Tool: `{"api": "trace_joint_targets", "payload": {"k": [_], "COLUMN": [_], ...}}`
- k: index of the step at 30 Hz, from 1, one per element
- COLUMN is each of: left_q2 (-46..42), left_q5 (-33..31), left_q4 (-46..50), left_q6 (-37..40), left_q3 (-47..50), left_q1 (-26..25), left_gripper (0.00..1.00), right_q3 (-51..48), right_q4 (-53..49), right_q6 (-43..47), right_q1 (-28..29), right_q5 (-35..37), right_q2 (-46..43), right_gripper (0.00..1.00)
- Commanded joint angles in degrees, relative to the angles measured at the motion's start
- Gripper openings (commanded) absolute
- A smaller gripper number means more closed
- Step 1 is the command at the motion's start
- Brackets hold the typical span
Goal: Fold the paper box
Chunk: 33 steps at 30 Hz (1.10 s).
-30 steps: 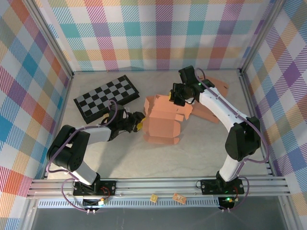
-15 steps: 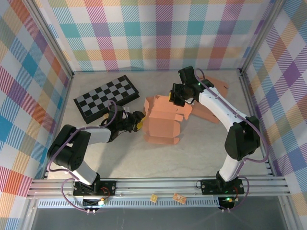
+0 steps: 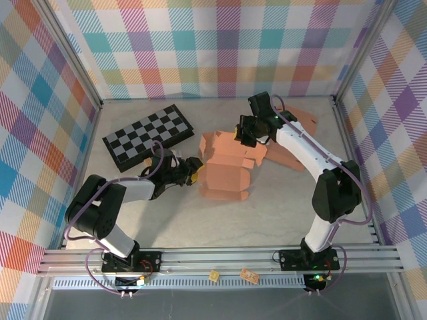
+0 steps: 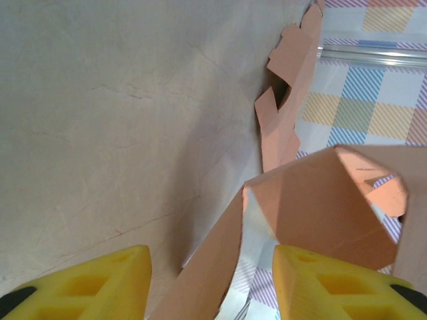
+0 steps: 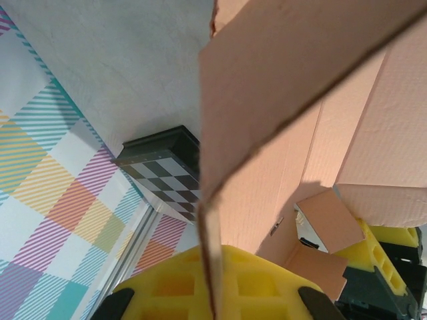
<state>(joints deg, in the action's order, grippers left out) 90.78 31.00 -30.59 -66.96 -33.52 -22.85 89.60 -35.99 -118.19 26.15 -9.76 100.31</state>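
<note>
A robot lab cell, this one, not a home or a shop; plaid walls close it in at 9, 12 and 3 o'clock, set inside a bare aluminium frame; a grey table makes the floor of it; at 6 o'clock a left arm and a right arm sit bolted to a slotted rail, a cable looping off the left one; test props on the table, a chessboard at 10 o'clock, a die-cut cardboard box at centre.
</note>
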Motion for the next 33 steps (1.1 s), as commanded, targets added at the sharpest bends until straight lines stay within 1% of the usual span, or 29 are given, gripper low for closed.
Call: {"api": "trace_joint_targets", "payload": {"k": [1, 10, 13, 16, 18, 20, 23, 26, 29, 33], "left_q2": [-1.53, 0.16, -1.18, -5.76, -9.75, -13.85, -19.37, -25.14, -29.53, -30.24], "left_q5": [1.10, 1.24, 1.28, 0.45, -0.43, -0.78, 0.35, 0.05, -1.88, -4.91], "left_q4": [-2.28, -0.26, -0.43, 7.62, 13.66, 20.91, 28.00, 35.09, 42.11, 48.90], "left_q6": [2.07, 3.74, 3.61, 6.67, 8.50, 10.63, 13.22, 15.49, 17.72, 19.38], "left_q3": [1.19, -0.49, -0.71, -2.03, -2.49, -3.25, -3.31, -3.85, -6.09, -9.14], "left_q1": [-0.44, -0.59, -0.70, -0.79, -0.79, -0.79, -0.79, -0.17, 2.51, 7.84], "left_gripper": [0.51, 0.53, 0.53, 0.53, 0.55, 0.63, 0.64, 0.65, 0.64, 0.61], "right_q3": [-0.92, -1.34, -1.67, -1.63, -1.36, -1.51, -1.54, -2.42, -4.14, -4.75], "right_q4": [0.64, 1.29, 1.12, 1.00, 1.14, 2.89, 6.03, 9.64, 14.79, 17.84], "right_q6": [-1.02, -0.99, -0.51, 0.90, 2.63, 4.87, 9.57, 13.49, 18.06, 25.15], "right_q1": [-0.49, -0.49, -0.49, -0.48, -0.32, 0.18, 0.69, 1.72, 3.37, 5.51], "right_q5": [-1.23, -1.77, -1.43, -1.14, -0.93, -0.13, 0.44, 0.80, 2.28, 1.87], "right_q2": [0.43, 0.06, -0.11, 0.03, 0.49, 0.89, 2.03, 2.52, 2.67, 3.57], "right_gripper": [0.00, 0.00, 0.00, 0.00, 0.00, 0.00, 0.00, 0.00, 0.00, 0.00]}}
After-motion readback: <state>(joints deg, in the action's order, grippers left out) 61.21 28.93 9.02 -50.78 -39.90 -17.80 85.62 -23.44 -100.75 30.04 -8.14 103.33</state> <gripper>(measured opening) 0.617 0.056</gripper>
